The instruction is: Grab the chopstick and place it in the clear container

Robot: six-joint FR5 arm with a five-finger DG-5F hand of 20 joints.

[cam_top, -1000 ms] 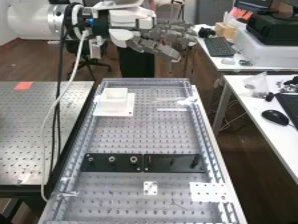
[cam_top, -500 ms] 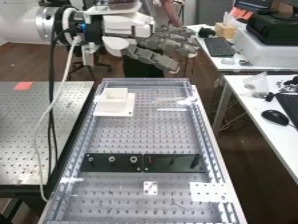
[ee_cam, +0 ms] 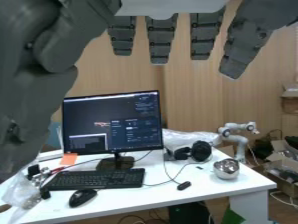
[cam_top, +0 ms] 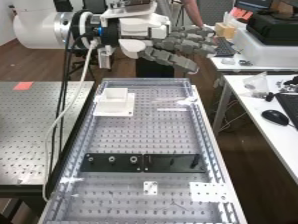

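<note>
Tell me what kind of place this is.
Probably a robotics lab: a white robot arm carries a dark grey hand near a perforated bench and a desk with a monitor.

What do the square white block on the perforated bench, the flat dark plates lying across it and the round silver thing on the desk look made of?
White block: likely matte plastic; its faces are plain, without glare.
Dark plates: smooth, perhaps coated metal or plastic; the even dark surface leaves it open.
Round silver thing: probably polished metal, judging by its mirror-like highlights.
</note>
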